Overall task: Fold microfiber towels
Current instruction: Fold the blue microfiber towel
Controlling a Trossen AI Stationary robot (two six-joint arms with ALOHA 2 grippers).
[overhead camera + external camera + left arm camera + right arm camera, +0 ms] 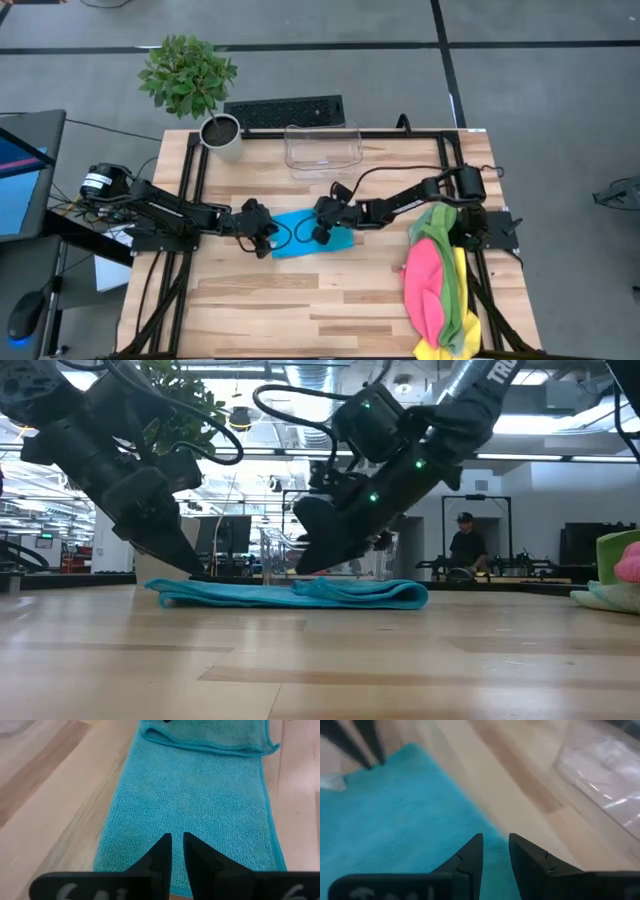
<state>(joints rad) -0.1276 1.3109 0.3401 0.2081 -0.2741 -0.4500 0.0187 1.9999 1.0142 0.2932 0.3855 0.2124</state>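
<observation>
A bright blue towel [310,238] lies at the table's middle as a long folded strip. Its right end [210,740] is doubled over on itself. My left gripper [266,242] is shut, and its tips are down at the strip's left end [175,592]. My right gripper [322,232] is partly closed, slanting down, at the strip's far edge [470,815]. I cannot tell whether it touches the cloth. A heap of pink, green and yellow towels [440,290] lies over the right arm's base. My left gripper sets its shut fingertips [165,845] down on the top layer of the blue towel near its left end [200,825]. It comes slanting down from the table's left, and the fingers point along the strip. The cloth lies flat on the table under them.
A clear plastic bin [322,148] stands behind the towel at the far edge. A potted plant [220,135] is to its left, and a keyboard [285,110] lies beyond the edge. Bare wood [300,310] stretches toward the near edge. A person [465,545] stands in the room behind.
</observation>
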